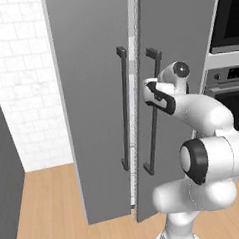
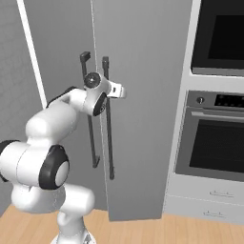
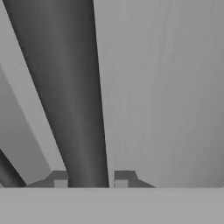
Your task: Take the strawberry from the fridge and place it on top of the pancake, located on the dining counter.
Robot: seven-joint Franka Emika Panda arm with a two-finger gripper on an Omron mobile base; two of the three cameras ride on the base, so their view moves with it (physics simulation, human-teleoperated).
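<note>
The jaws pinch the right door's handle [image 3: 72, 109], the bar running lengthwise up between the fingertips [image 3: 60, 178] and standing vertical on the fridge [image 1: 176, 28] (doors barely ajar), so the strawberry, presumably inside, lies straight behind the gripper [image 2: 120, 91]

The gripper [image 3: 90, 179] sat closed on a dark handle [image 3: 70, 96], one fingertip [image 3: 60, 178] on each side of the bar. The handle ran up and away across the grey fridge [image 3: 162, 87] door.

Even, soft, shadowless rendered light
</note>
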